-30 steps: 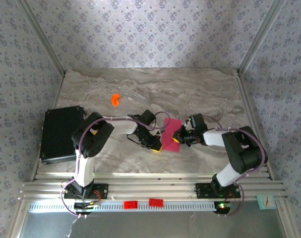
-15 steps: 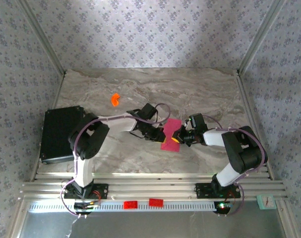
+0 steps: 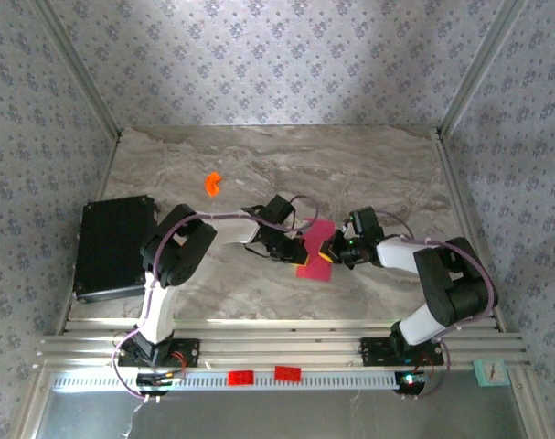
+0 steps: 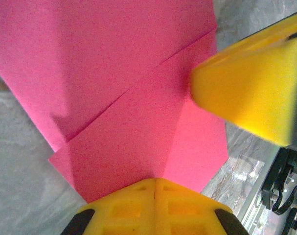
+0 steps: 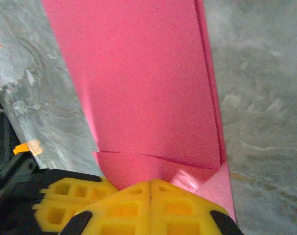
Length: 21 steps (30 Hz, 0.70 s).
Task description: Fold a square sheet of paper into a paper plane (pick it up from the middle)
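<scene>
pink square sheet of paper (image 3: 314, 245), partly folded, is laid on the desk (image 3: 378, 174). left fingers (image 4: 131, 205) and right fingers (image 5: 121, 208) are pressed together at opposite edges.

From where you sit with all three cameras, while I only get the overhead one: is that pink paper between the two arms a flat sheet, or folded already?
Observer: Folded. The left wrist camera shows the square sheet of paper with a flap laid over it, its edge running diagonally.
Operator: Are those yellow claws open?
Observer: No. The left gripper has its fingers shut together, tips at the paper's near edge.
Operator: And the other one?
Observer: The right gripper is shut as well, with a crease crossing the paper just ahead of its tips.
</scene>
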### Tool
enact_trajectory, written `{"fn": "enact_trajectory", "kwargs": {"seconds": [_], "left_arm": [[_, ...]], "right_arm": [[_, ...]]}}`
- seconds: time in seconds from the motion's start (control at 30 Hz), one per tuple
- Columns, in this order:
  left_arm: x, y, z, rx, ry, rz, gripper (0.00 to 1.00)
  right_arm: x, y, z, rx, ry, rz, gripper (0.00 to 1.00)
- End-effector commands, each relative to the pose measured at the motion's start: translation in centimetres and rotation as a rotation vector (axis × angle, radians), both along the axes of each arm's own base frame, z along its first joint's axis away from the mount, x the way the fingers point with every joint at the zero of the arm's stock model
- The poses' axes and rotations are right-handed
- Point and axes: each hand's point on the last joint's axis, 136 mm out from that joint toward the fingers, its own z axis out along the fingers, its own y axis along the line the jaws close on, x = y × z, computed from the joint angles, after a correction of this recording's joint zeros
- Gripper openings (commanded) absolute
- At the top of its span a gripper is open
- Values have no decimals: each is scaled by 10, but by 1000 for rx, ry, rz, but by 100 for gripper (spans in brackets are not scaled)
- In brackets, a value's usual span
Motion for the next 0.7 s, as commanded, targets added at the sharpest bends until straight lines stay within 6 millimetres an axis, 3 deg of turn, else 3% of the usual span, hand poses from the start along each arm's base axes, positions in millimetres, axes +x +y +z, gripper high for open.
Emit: {"fn": "enact_trajectory", "kwargs": {"seconds": [0.0,0.13,0.27,0.37,0.53,0.67], "left_arm": [[-23,24,-28,125,55,0,0],[-23,25,-29,129,53,-1,0],[-21,27,-30,141,50,-2,0],[-22,27,-30,144,52,0,0],[-23,28,-30,142,55,1,0],[-22,27,-28,137,53,1,0]], "right_arm": [[4,5,15,-14,-30,6,5],[3,19,10,-16,-34,42,5],[-1,1,-17,-62,53,-1,4],[-1,-16,-25,-69,72,-36,3],[7,-30,-19,-28,58,-69,4],[17,-31,-1,-16,-1,-75,4]]}}
